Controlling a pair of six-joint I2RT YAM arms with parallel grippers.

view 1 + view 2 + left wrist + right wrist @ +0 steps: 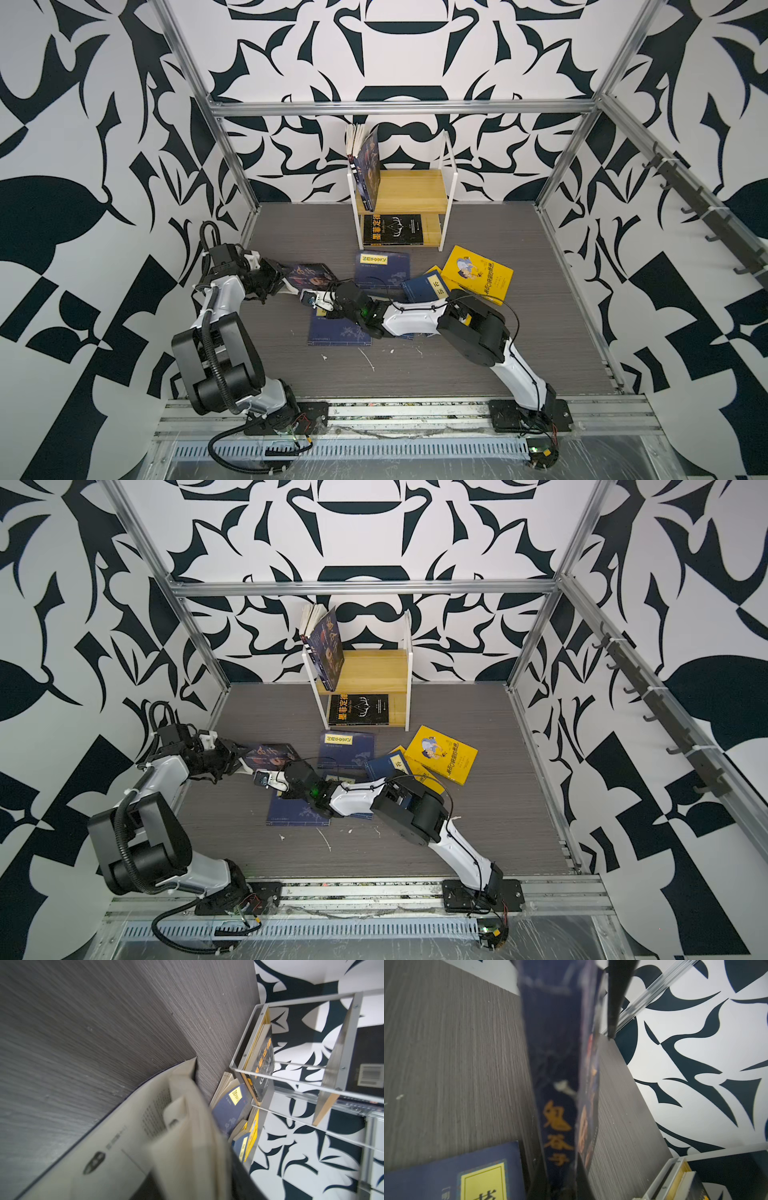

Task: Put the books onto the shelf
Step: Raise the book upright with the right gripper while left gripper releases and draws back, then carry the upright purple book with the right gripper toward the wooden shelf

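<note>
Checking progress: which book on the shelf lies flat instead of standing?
The black book with yellow title, on the shelf's lower board; the other shelved books lean upright on the upper board.

A robotics lab test cell — aluminium frame (399, 109), black-and-white patterned walls (83, 124), arms (415, 322) bolted to a rail (399, 411).

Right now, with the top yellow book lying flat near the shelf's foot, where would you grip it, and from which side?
By the edge overlapping the other yellow book, coming in low from the middle of the table. The yellow book lies flat, cover up; that edge seems propped on the book beneath, probably leaving room for a finger, while its right corner looks flush.
</note>
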